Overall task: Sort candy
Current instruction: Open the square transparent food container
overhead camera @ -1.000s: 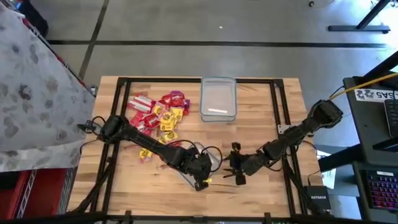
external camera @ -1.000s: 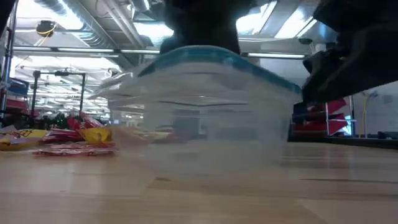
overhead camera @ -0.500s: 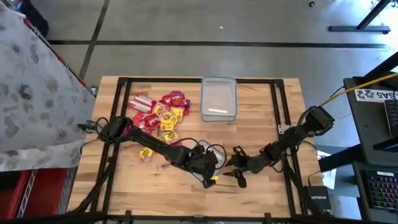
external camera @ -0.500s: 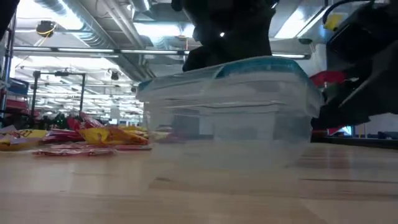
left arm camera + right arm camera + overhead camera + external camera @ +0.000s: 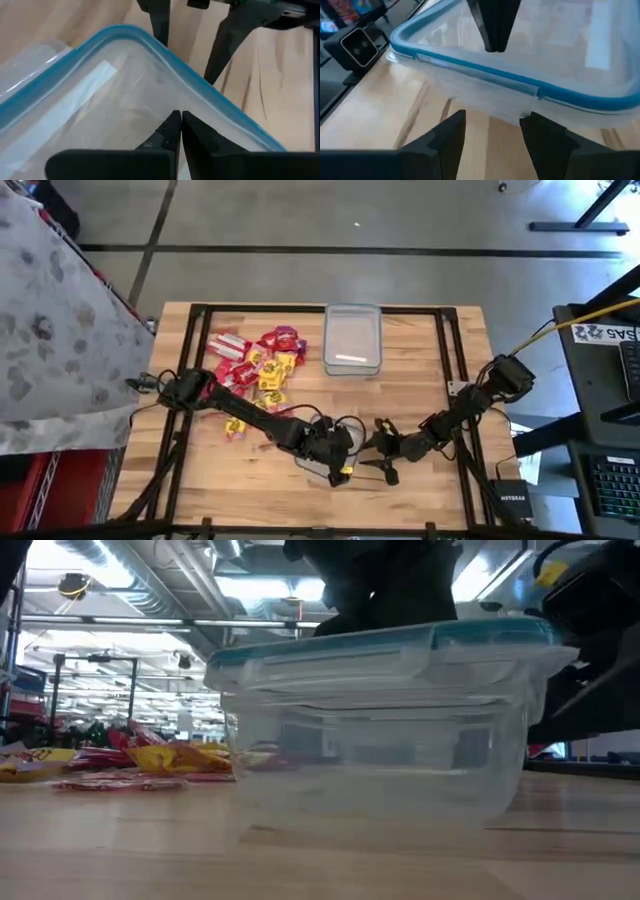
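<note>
Your left gripper (image 5: 180, 131) is pressed down on the blue-rimmed lid (image 5: 150, 80) of the clear tub (image 5: 380, 740) near the front middle of the counter (image 5: 420, 380), with its 2 fingers pinched together so they touch and nothing between them. Your right gripper (image 5: 492, 135) sits just beside that tub on its right, spread wide, the 2 fingers (image 5: 445, 140) either side of a lid latch tab (image 5: 515, 112) but not yet touching it. The candy (image 5: 255, 365) lies loose in a red and yellow heap on the counter's left rear part, well apart from both grippers, with 1 yellow piece (image 5: 233, 427) a little nearer the front. A 2nd clear tub (image 5: 352, 338) stands at the rear middle, just right of the heap.
</note>
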### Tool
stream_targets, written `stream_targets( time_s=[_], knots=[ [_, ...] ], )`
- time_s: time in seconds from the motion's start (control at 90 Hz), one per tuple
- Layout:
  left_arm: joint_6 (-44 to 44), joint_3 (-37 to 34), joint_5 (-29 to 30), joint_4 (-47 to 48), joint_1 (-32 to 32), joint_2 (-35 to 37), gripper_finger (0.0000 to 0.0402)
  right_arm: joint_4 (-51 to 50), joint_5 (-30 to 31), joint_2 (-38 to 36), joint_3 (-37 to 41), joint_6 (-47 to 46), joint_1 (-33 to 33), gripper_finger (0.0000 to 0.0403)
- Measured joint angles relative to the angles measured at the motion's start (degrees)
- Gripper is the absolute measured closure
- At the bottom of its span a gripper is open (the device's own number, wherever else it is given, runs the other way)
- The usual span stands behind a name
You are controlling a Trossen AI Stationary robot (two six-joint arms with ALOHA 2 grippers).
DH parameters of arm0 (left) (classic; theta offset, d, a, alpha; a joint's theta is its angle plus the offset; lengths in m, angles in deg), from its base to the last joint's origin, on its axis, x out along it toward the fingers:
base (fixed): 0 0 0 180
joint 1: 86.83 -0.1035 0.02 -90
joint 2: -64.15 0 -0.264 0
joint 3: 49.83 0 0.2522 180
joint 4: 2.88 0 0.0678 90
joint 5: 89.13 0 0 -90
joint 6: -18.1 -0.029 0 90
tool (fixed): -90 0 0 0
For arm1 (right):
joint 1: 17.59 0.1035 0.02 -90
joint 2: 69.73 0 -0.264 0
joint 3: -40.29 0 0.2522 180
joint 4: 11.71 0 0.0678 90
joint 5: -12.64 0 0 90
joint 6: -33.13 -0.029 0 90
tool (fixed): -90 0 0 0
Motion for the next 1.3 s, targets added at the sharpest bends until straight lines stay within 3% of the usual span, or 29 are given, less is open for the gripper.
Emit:
stream_targets(
  time_s=[0.222,0.489,0.611,0.767,0.967,1.1,1.3],
  knots=[
    [-1.4,0.1,-0.6,-1.1,0.1,-0.3,0.0401,0.0,-12.9,-2.5,0.1,2.5,0.0,0.0226],
    [-2.3,0.1,1.4,-1.8,-0.1,-0.6,0.0401,-5.0,-19.3,-9.6,-0.4,3.0,0.2,0.0226],
    [-4.0,0.1,2.2,-4.5,-0.3,-1.5,0.0401,-13.4,-19.2,-14.2,-0.4,3.5,0.8,0.0226],
    [-7.0,0.1,2.1,-8.5,-0.4,-2.2,0.0401,-22.3,-15.1,-20.7,-2.0,9.2,4.4,0.0226],
    [-10.6,-0.3,2.0,-9.3,-0.6,-0.4,0.0402,-35.6,-5.1,-22.1,-5.7,26.1,8.6,0.0226],
    [-11.3,-0.4,2.0,-8.7,-0.7,0.0,0.0402,-34.9,0.0,-19.4,-5.9,39.2,10.1,0.0226],
    [-11.2,-0.4,2.0,-8.6,-0.6,0.0,0.0402,-27.9,8.7,-13.2,-5.9,48.3,10.3,0.0226]
  ],
)
